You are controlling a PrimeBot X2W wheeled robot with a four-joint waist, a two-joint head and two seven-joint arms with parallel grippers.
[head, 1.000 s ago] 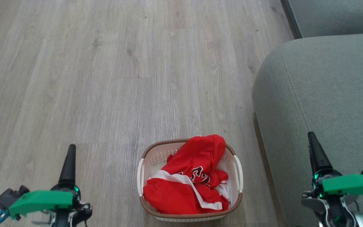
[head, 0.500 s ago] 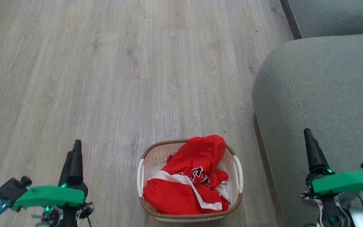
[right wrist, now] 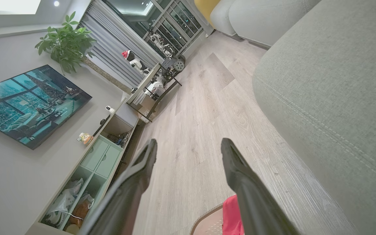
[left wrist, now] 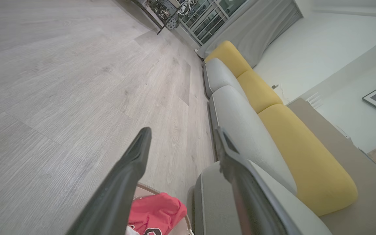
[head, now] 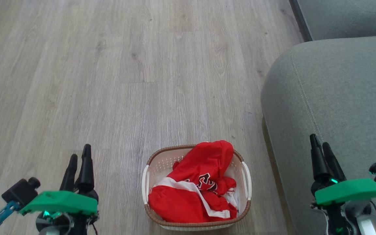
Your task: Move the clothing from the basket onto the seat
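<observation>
Wood floor (head: pixel 142 81): clothing (head: pixel 197 186) in basket (head: pixel 162 152) midway between left claw (head: pixel 80 152) and right claw (head: pixel 319 140); both spread, empty.

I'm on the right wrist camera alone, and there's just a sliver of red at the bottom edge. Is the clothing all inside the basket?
Observer: Yes. The head view shows the clothing heaped inside the basket, with one fold rising above the rim.
Operator: Where is the left claw?
Observer: The left claw hovers over the floor on the basket's left side, touching nothing.
Operator: Open or shut?
Observer: Open. Its own wrist view shows the fingers apart with nothing between them.
</observation>
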